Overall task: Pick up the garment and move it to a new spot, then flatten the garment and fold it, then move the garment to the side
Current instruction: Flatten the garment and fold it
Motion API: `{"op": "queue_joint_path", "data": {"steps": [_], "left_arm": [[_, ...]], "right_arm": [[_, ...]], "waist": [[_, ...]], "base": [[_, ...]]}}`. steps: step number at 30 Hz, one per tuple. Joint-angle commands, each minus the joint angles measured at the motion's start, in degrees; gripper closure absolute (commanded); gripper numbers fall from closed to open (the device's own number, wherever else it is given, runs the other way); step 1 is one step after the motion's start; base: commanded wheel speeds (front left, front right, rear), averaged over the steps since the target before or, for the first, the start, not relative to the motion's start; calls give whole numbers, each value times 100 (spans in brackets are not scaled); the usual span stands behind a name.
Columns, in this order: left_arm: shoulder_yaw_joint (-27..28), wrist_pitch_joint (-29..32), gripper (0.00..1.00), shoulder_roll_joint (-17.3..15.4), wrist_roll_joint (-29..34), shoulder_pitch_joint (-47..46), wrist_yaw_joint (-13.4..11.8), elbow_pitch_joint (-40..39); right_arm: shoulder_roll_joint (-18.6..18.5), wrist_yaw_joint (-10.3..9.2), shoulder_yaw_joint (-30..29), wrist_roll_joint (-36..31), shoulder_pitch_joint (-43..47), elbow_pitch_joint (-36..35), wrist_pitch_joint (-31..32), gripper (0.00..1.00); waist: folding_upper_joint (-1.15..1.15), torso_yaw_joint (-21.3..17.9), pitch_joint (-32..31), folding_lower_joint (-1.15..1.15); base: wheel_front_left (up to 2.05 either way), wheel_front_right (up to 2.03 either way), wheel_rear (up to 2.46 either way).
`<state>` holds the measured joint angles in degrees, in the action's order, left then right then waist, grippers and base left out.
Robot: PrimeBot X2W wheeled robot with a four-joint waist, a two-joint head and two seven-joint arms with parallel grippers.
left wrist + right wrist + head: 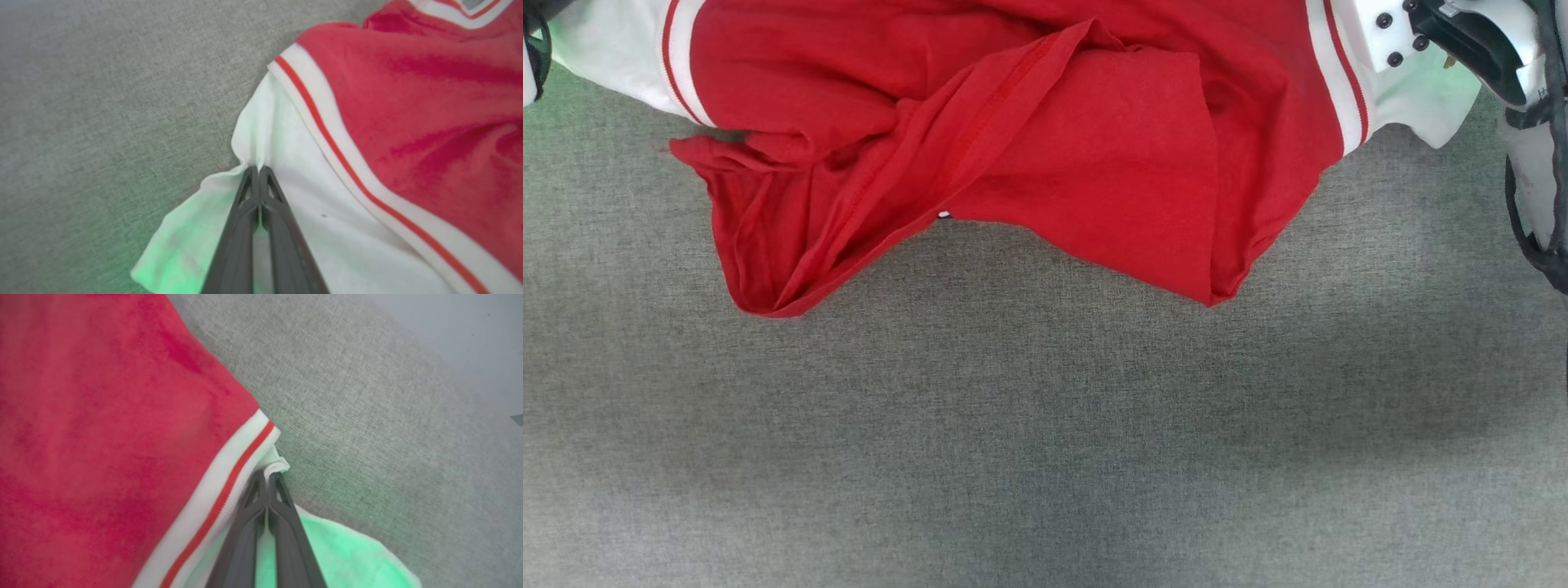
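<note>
The left tool (258,168) reaches over the grey worktop (1045,457). Its two dark fingers (237,237) are pressed together and pinch a fold of one white sleeve (294,196) of the garment (1094,147). The right tool (267,473) is clenched in the same way on the edge of the other sleeve (278,464), just beside the red-and-white trim (229,486). The garment stretches between both tools across the top of the head view, its red body wrinkled and folded over. A small dark mark (944,215) under the hem is too small to read.
</note>
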<state>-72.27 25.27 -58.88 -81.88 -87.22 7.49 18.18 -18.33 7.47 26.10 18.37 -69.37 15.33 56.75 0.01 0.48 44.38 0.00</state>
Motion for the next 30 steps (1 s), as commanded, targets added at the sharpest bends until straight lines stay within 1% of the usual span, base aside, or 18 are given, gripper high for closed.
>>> {"op": "queue_joint_path", "data": {"steps": [1,6,8,12,15,18,21,24,28,30], "left_arm": [[-190,24,100,165,40,316,-1,-5],[-151,-372,100,200,143,297,0,-18],[-125,-616,100,190,227,240,-1,28],[-108,-1135,100,220,155,106,-2,41],[-107,-1545,100,261,92,45,-2,87],[-100,-2021,100,312,31,-58,-2,194],[20,-2526,100,384,-99,-244,-5,447],[218,-3063,100,503,-159,-552,-5,786],[615,-3773,100,762,-144,-1158,-6,1385],[892,-3938,100,963,-226,-1478,-6,1704]], "right_arm": [[110,4,188,78,347,307,26,100],[105,4,86,201,286,241,-304,100],[65,4,50,221,237,227,-442,100],[-21,1,-101,225,139,166,-837,100],[-60,0,-273,145,116,173,-1185,100],[-34,0,-551,-132,2,239,-1562,100],[149,0,-1010,-528,-215,311,-1990,100],[440,0,-1645,-1050,-557,451,-2489,100],[916,0,-2533,-1894,-1305,629,-3219,100],[1133,0,-3010,-2319,-1699,701,-3590,100]], "waist": [[-1,-1,-28,0],[-1,18,-182,0],[-1,25,-249,0],[-1,57,-376,0],[-1,83,-476,0],[-1,78,-537,0],[-1,48,-583,0],[-1,13,-605,0],[-1,-18,-644,0],[-1,-30,-683,0]], "base": [[0,0,0],[0,0,0],[0,0,0],[0,0,0],[0,0,0],[0,0,0],[0,0,0],[0,0,0],[0,0,0],[0,0,0]]}}
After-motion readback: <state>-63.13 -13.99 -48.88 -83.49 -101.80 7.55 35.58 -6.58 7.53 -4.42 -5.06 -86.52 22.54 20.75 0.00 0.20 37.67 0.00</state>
